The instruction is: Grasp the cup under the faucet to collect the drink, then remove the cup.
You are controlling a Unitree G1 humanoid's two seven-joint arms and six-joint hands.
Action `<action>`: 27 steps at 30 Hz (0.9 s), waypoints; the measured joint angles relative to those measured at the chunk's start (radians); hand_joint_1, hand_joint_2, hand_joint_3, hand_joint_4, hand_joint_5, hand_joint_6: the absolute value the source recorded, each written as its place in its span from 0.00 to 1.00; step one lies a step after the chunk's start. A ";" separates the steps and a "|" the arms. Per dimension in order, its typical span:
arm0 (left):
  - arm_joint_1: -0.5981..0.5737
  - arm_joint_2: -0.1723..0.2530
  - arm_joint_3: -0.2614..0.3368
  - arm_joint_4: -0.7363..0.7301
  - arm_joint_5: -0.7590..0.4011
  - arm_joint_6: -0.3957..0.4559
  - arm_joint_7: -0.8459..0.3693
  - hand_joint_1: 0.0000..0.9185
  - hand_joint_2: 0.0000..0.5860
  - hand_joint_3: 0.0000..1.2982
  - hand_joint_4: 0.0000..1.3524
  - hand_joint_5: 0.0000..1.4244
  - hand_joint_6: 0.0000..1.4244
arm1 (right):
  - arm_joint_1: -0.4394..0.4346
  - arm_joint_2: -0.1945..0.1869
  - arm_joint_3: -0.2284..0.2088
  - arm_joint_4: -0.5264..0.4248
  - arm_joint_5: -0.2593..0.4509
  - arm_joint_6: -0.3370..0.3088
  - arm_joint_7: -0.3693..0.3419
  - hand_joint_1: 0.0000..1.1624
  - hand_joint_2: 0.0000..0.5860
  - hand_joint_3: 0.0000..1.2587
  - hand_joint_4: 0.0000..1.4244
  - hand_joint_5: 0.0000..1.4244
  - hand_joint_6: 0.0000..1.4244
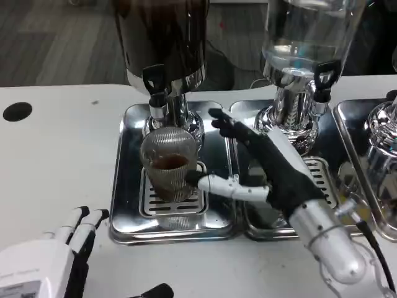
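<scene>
Starting at the near edge, the left hand (59, 248) is parked above the white table (56, 143), holding nothing, with the fingers I can see lying fairly straight and pointing away from the robot. Looks like it's just waiting.

Further in, the right hand (273, 167) reaches across from the right, over the neighbouring drip tray (322, 171). A black fingertip touches the side of the ribbed glass cup (169, 169), but the other fingers are spread wide and point up past it. So it's open and not gripping anything yet, more of a poke than a grasp.

The cup stands upright on the slotted grate of the left drip tray (127, 186), right under the faucet (157, 93) of the dark drink dispenser (164, 31). There's already brown liquid in it, maybe around half full, though that's hard to read through the ribbing.

What I'd worry about from here: with one finger on the side and nothing bracing the far side, any more push would probably slide or tip the cup on the grate and spill the drink. The faucet sits close above the rim too, so lifting straight up could knock into it. Closing the fingers unevenly on ribbed glass could also let it twist loose.

Behind and to the right there's a clear dispenser (307, 31) with its own tap, untouched.
</scene>
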 measured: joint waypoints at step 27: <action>0.094 -0.007 0.140 -0.042 -0.118 -0.104 0.004 0.00 0.09 0.17 0.08 0.13 0.31 | -0.186 0.123 0.081 0.317 -0.040 -0.001 -0.138 0.53 0.07 0.07 0.07 0.07 0.00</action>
